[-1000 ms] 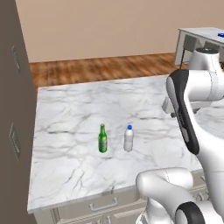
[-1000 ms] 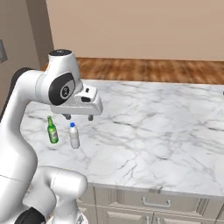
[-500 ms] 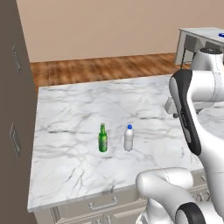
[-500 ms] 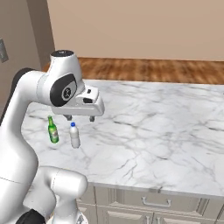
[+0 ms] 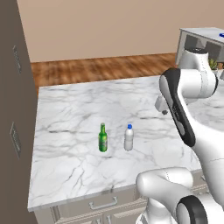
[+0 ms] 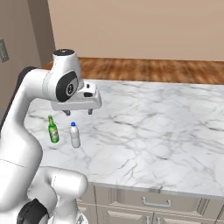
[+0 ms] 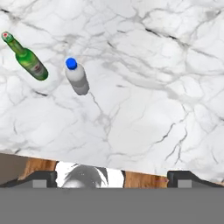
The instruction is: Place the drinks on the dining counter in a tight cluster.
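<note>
You have two of the drinks standing upright on the dining counter (image 5: pixel 78 166), near its left end: the slim green glass bottle (image 5: pixel 103 138) and, just beside it but apart, the clear bottle with the blue cap (image 5: pixel 128 138). The gripper (image 6: pixel 78 112) hovers above and to the right of them with its jaws spread wide and nothing between them. Expect both bottles to be stiff, smooth and slippery; the glass one is probably the heavier and would break if tipped off the edge, while the clear one looks light and likely to topple at a nudge. Both are tall and narrow, so take each around the body below the shoulder — not by the neck or cap — and slide or lift gently. The hand view looks straight down and gives you the true gap between the two bottles and the counter's near edge with wood floor beyond, which the base views flatten. The base views, in turn, show how high the hand sits over the slab, and the left one shows a second grey counter (image 5: pixel 199 39) far behind the arm.
</note>
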